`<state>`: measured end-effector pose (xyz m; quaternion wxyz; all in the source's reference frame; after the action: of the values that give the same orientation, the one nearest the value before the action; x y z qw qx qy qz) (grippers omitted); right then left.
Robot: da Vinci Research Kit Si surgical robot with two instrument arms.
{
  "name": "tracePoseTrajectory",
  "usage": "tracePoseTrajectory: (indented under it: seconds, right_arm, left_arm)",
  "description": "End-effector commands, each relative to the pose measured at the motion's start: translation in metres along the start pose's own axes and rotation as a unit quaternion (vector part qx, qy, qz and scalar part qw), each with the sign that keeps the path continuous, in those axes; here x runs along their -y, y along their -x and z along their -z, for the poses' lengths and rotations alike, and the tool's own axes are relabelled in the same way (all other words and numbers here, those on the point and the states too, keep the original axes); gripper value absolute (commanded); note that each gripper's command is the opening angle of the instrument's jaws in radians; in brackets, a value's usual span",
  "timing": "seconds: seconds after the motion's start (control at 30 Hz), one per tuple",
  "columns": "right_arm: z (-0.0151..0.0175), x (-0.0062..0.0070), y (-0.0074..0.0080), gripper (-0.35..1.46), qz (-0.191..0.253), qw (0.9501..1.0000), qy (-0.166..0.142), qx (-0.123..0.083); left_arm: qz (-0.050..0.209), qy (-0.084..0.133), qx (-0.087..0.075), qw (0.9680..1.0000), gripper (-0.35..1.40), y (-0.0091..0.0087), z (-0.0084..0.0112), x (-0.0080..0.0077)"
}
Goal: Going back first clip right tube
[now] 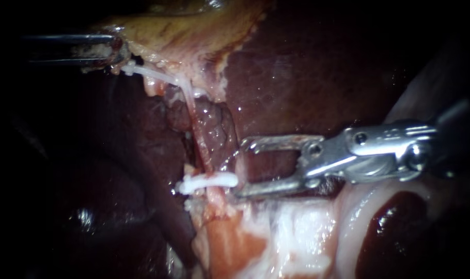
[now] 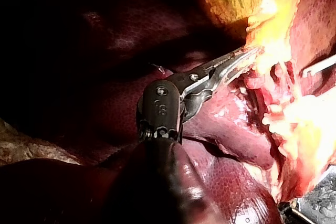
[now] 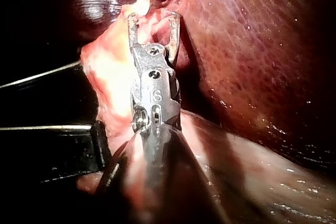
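A white clip point(image 1: 209, 182) sits across a pinkish tube point(image 1: 200, 139) that runs down from the gallbladder point(image 1: 183, 26). My right instrument point(image 1: 240, 168) comes in from the right with its jaws open and nothing between them. The lower jaw's tip lies just right of the clip. In the right wrist view the same jaws point(image 3: 153, 18) gape ahead of pale tissue. My left instrument point(image 1: 116, 51) is at the upper left, its jaws shut on the pale edge of the gallbladder, stretching a whitish strand point(image 1: 157, 75). The left wrist view shows these jaws point(image 2: 251, 53) buried in yellowish tissue.
Dark red liver point(image 1: 307, 67) fills the area above the right instrument and the left half of the endoscope view. Pale, fatty tissue point(image 1: 297, 232) lies under the right instrument's jaws and below the clip.
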<state>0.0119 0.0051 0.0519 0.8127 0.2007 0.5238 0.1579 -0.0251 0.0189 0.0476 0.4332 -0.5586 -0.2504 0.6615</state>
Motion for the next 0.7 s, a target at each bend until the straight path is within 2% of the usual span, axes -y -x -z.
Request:
tracePoseTrajectory:
  seconds: [0.03, 0.17, 0.47, 0.7]
  right_arm:
    - [0.0005, -0.0001, 0.0, 0.5, 0.003, 1.0, -0.001, 0.0]
    - [0.0023, -0.0001, 0.0004, 0.5, 0.016, 0.9999, -0.004, 0.0]
    - [0.0041, 0.0, 0.001, 0.5, 0.023, 0.9997, -0.009, 0.0]
    - [0.0045, 0.0, 0.001, 0.5, 0.023, 0.9997, -0.009, 0.0]
  left_arm:
    - [0.0, 0.0, 0.0, 1.0, -0.35, 0.0, 0.0, 0.0]
    - [0.0, 0.0, 0.0, 1.0, -0.35, 0.0, 0.0, 0.0]
    - [0.0, 0.0, 0.0, 1.0, -0.35, 0.0, -0.0001, 0.0]
    - [-0.001, -0.003, -0.002, 1.0, -0.35, 0.0002, -0.0014, 0.0002]
